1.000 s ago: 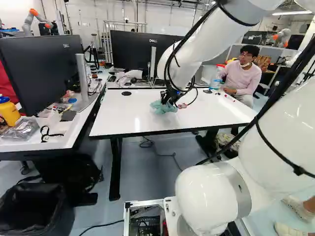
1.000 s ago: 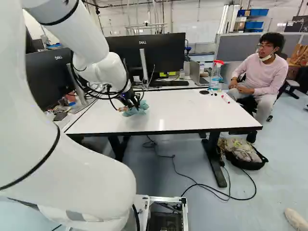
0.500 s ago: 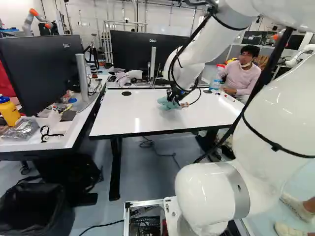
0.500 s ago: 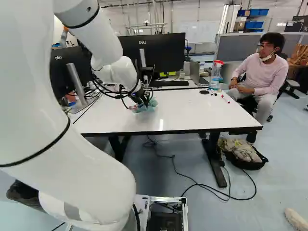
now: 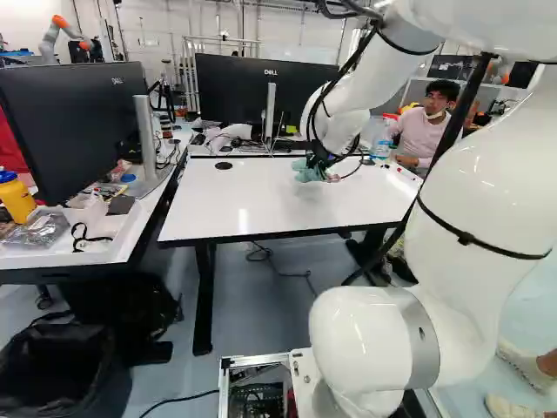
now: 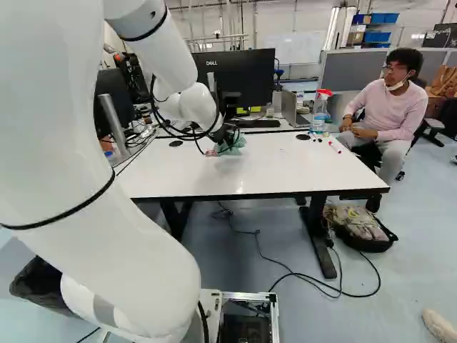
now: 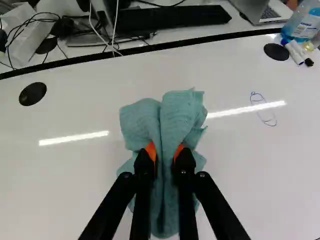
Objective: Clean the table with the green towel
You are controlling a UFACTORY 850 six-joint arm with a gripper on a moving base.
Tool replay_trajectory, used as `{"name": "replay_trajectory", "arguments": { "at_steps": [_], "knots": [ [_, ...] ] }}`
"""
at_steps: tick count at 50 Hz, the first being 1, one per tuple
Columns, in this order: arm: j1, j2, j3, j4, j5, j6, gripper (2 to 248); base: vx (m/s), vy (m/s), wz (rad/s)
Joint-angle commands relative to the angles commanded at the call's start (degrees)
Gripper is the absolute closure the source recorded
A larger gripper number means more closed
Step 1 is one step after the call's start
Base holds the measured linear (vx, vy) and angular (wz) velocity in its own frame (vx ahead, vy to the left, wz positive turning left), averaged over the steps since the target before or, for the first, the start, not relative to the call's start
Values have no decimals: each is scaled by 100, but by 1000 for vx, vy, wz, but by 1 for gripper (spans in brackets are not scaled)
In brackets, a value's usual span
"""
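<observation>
One crumpled, blue-green cloth towel (image 7: 182, 112) in the grip, one looping blue pen mark (image 7: 270, 124) to wipe

The black two-fingered gripper (image 7: 164, 150) is closed on the towel, its orange pads pinching a fold from both sides while loose cloth bunches out ahead and beneath. Towel and gripper are over the glossy white, black-edged table (image 6: 285, 171), inside its far half. Whether the cloth presses on the surface or hangs just above it, I cannot tell.

The grasp is done, so I judge the step in hand to be bringing the towel to the dirt. The pen mark lies ahead of the gripper and off to its right, apart from the cloth, on the side towards the clear spray bottle with a red head (image 6: 320, 111).

The next move calls for a shift right and slightly forward, then light, even pressure with the bunched cloth and several short strokes along the loops. The cloth should lead, keeping the hard fingertips off the tabletop. A sweep carried too far might knock the white capped markers (image 7: 295, 52) near the bottle, so the strokes ought to stay short.
</observation>
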Motion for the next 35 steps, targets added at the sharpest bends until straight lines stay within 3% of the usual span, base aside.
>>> {"name": "replay_trajectory", "arguments": {
  "at_steps": [35],
  "knots": [
    [-603, -495, -520, 0, 863, 0, 195, 0, 0, 0]
  ]
}}
